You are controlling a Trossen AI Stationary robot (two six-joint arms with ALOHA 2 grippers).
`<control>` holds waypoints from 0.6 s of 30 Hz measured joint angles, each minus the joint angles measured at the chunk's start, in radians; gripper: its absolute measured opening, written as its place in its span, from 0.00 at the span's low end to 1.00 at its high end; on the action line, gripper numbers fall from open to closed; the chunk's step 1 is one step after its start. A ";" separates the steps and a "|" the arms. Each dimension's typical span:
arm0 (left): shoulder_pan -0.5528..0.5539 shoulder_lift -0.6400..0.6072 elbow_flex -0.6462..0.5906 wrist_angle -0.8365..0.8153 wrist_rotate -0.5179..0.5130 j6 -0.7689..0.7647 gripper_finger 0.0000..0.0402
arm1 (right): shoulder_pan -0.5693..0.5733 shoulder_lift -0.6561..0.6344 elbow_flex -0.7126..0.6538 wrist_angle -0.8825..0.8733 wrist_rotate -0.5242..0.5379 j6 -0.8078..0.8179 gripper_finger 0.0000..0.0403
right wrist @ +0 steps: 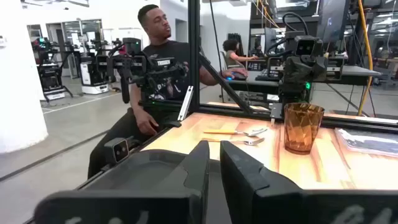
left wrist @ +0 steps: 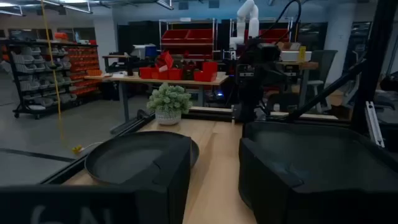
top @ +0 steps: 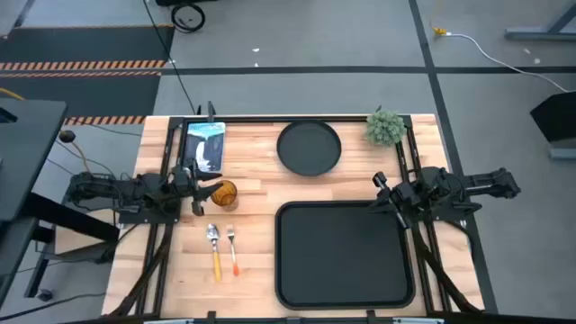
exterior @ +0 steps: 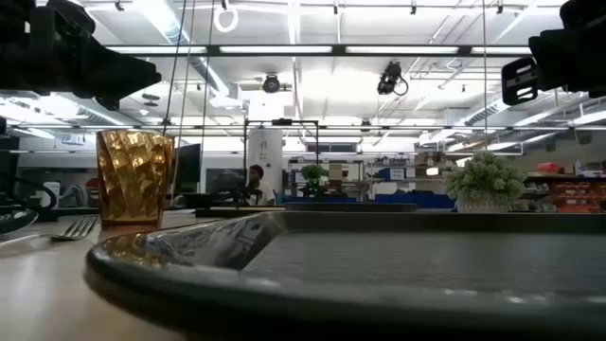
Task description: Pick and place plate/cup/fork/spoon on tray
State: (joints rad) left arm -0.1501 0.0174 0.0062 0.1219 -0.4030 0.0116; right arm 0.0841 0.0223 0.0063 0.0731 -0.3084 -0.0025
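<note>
A black plate (top: pixel 309 148), black tray (top: pixel 343 255), amber cup (top: pixel 225 194) and pale striped wood table (top: pixel 256 256) are seen.

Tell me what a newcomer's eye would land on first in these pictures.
The large black tray fills the table's near right and holds nothing, with the round plate beyond it near the far edge. On the left, the amber cup glows just off the left gripper, with the spoon and fork lying side by side nearer the front.
</note>
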 joint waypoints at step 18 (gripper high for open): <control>0.000 0.000 0.000 0.000 0.000 0.000 0.36 | 0.000 0.000 0.000 0.000 0.000 0.000 0.11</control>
State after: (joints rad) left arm -0.1499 0.0175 0.0059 0.1219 -0.4034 0.0116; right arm 0.0837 0.0223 0.0067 0.0732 -0.3082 -0.0025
